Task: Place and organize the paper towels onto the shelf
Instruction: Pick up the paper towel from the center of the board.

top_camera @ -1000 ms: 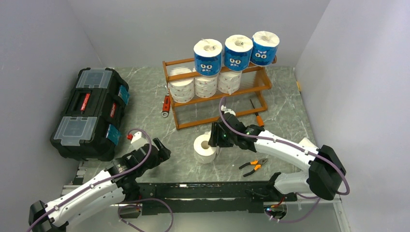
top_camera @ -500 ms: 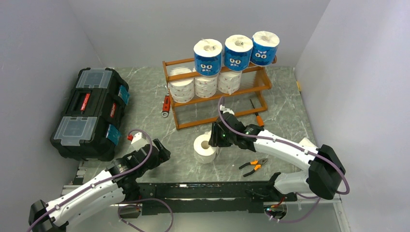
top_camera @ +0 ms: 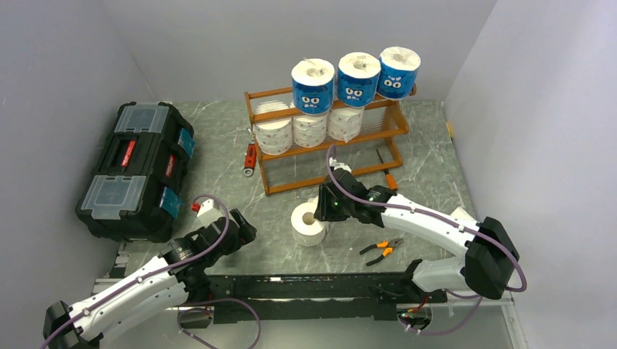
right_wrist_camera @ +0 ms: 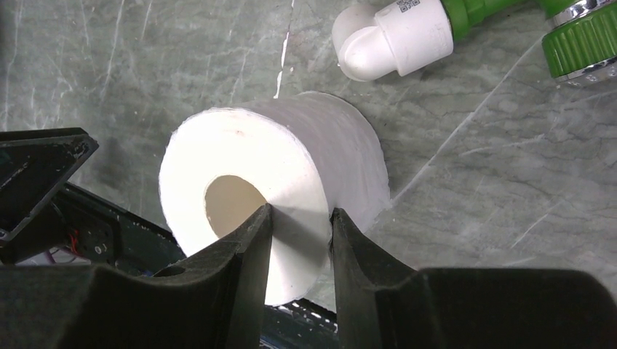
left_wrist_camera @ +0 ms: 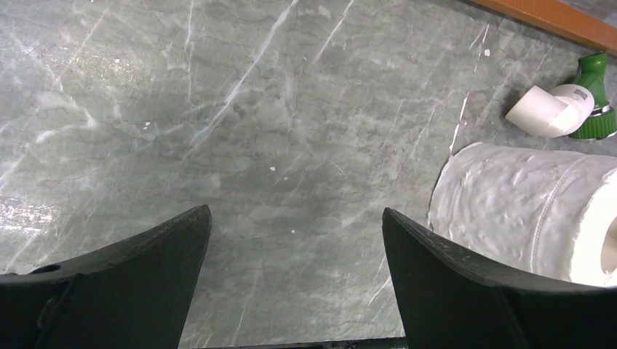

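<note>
Nearest the arm bases, the left gripper (left_wrist_camera: 295, 218) hangs low over the bare bench (top_camera: 218, 167), jaws wide apart and holding nothing, same as a second ago. Just ahead of the bases, orange-handled pliers (top_camera: 382, 249) lie flat. The change is at the right gripper (right_wrist_camera: 300, 214): over the last second its jaws have come together on the loose white roll (top_camera: 309, 224), which sits mid-bench and has not shifted. One jaw is at the edge of the hollow core, the other on the outer wall, so the paper wall is pinched between them. This looks like the grasp just completed and the lift not yet started. The roll is a short fat cylinder of soft embossed paper with a tan cardboard core, and it should dent under the clamp. Beside it lies a green-and-white plastic fitting (right_wrist_camera: 393, 36), hard and smooth. The bench is grey-green with pale marble veining. To the left sits a black toolbox (top_camera: 134, 167) with clear lids. Farthest is the shelf (top_camera: 298, 185), orange-brown wood with thin pale slats. It has three white rolls (top_camera: 309, 127) on the middle tier, three blue-wrapped rolls (top_camera: 359, 78) with cartoon faces on top, and no roll on the bottom tier, the likely target.
</note>
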